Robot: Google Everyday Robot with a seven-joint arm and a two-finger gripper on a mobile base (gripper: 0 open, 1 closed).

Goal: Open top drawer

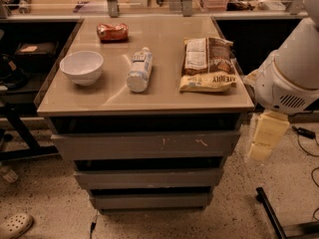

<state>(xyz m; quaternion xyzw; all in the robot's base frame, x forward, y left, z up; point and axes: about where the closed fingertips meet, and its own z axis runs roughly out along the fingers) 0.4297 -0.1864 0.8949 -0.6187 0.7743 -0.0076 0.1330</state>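
The top drawer (144, 144) is the widest grey front just under the tabletop, with pale scratch marks right of centre (201, 142). Its front stands flush in the cabinet, above two narrower grey drawer fronts (148, 177). My white arm (291, 68) comes in from the right edge. My gripper (265, 137), a pale yellowish block, hangs down from it just right of the cabinet's right front corner, level with the top drawer and apart from it.
On the tabletop (164, 96) lie a white bowl (81, 66), a bottle on its side (140, 69), a brown chip bag (208, 63) and a red packet (112, 31). There is a sandal (15, 225) on the floor at left, and a black leg (271, 215) and cables at right.
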